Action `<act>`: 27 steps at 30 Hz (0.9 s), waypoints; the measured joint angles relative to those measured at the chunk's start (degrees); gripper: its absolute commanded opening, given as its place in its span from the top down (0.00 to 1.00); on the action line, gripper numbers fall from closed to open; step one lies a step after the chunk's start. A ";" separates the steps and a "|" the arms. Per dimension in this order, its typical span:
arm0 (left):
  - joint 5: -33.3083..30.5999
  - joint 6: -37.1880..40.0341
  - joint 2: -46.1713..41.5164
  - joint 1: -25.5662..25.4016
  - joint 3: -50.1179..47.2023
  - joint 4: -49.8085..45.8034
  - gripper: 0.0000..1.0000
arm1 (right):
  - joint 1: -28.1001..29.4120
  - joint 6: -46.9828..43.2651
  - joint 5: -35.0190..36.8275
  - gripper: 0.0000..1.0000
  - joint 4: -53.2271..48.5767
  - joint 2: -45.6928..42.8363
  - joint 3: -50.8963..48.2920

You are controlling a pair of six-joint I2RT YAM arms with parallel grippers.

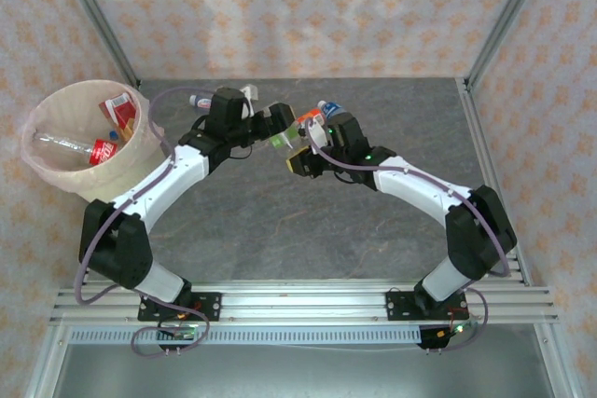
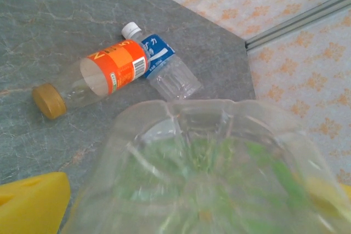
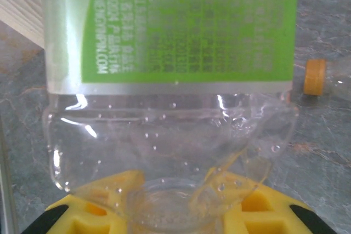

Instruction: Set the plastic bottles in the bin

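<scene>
"So, what did the bin (image 1: pixel 35 157) hold?"
"Red-labelled bottles (image 1: pixel 79 149), over at the far left."
"And the green-labelled bottle (image 1: pixel 284 140)?"
"Above the desk (image 1: pixel 280 230), its neck clamped in the right tool (image 3: pixel 175 212). The left tool (image 1: pixel 277 120) stood wide open around its base."

The bin (image 1: pixel 104 191), a round pale bucket lined with a pinkish bag folded over its rim, stands at the far left. It holds two clear red-labelled bottles (image 1: pixel 82 148) lying on their sides. A green-labelled bottle (image 3: pixel 181 31) is held off the table at mid-scene, clamped at its neck by the right gripper (image 3: pixel 175 212). Just beyond it, an orange-labelled bottle (image 2: pixel 104 75) with a gold cap and a blue-labelled bottle (image 2: pixel 164 64) with a white cap lie flat, touching.
</scene>
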 measured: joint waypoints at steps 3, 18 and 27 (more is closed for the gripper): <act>-0.02 -0.35 0.44 -0.61 0.11 -0.22 0.27 | 0.42 0.04 -0.57 0.91 -0.20 -0.17 0.26; -4.98 0.22 -2.23 -0.68 0.37 -4.76 0.39 | 0.52 -2.01 3.82 0.01 -6.49 -5.64 3.04; -22.69 7.89 -22.43 -0.61 3.26 -12.92 0.37 | 0.37 1.51 19.76 0.01 -1.60 -16.57 1.09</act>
